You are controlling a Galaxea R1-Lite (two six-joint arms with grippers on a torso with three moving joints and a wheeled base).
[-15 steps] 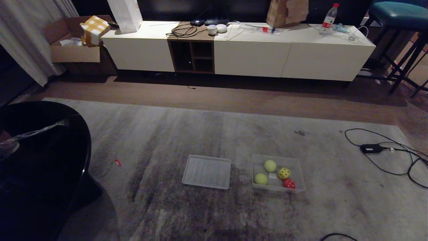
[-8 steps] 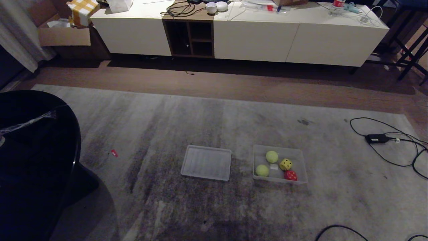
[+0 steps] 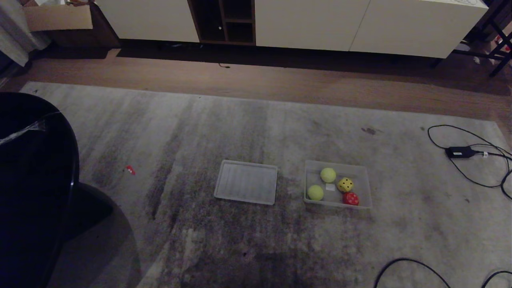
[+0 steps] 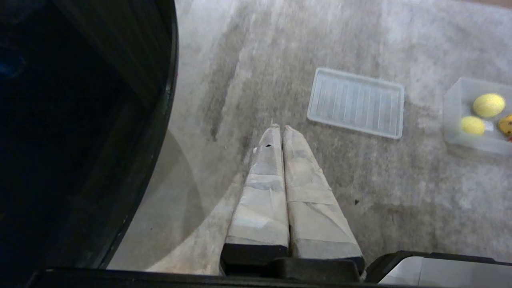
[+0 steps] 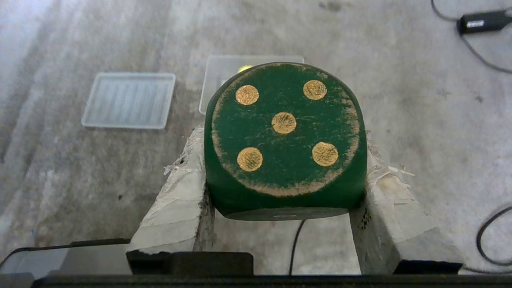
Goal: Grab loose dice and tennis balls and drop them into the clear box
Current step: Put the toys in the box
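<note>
The clear box [image 3: 367,188] sits on the grey rug right of centre. Inside it lie two tennis balls [image 3: 328,175] [image 3: 315,192], a yellow die [image 3: 345,185] and a red die [image 3: 351,199]. My right gripper [image 5: 283,135] is shut on a dark green die [image 5: 280,104] with gold pips, held above the rug; the box [image 5: 216,70] lies ahead, mostly hidden behind it. My left gripper [image 4: 280,129] is shut on nothing, over bare rug, with the box [image 4: 451,120] off to one side. Neither arm shows in the head view.
A flat ribbed lid [image 3: 246,182] lies left of the box. A black round table [image 3: 36,172] fills the left side. Cables and a power adapter [image 3: 460,152] lie on the right, another cable [image 3: 400,264] in front. A low white cabinet [image 3: 312,20] lines the back.
The whole head view has slid upward as the camera tilted down; the cabinet top has left the picture. Box, lid and their contents have not moved on the rug.
</note>
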